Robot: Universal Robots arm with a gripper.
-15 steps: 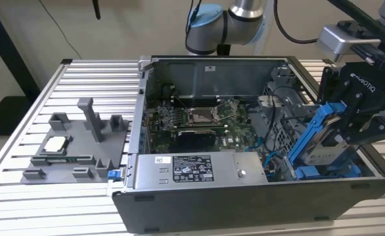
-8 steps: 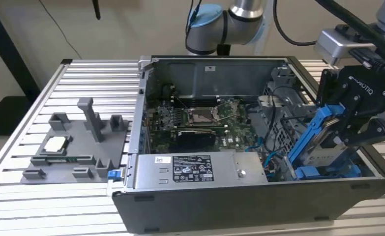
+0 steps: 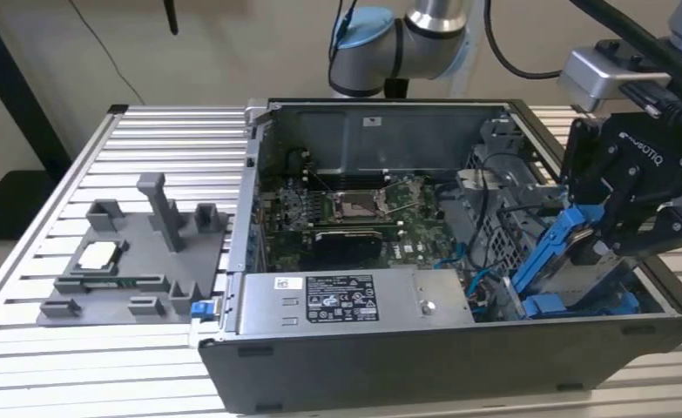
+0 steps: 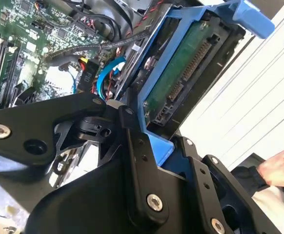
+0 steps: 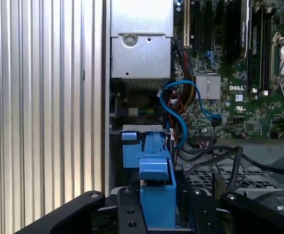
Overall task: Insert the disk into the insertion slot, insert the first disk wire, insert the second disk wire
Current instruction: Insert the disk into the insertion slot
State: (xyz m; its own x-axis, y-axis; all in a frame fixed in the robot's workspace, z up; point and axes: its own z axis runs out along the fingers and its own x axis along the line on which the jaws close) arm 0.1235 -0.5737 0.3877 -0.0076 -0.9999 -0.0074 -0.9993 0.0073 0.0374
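Exterior view — hand [image 3: 622,237] pointing down, clamping disk [image 3: 559,242].

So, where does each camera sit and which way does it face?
Exterior view: off the arm, looking down into the open computer case; the gripper holds the disk.
First wrist view: on the wrist, facing the motherboard past the gripper's links.
Second wrist view: on the wrist, facing the disk's connector and a person's hand.
Both wrist views share the disk.
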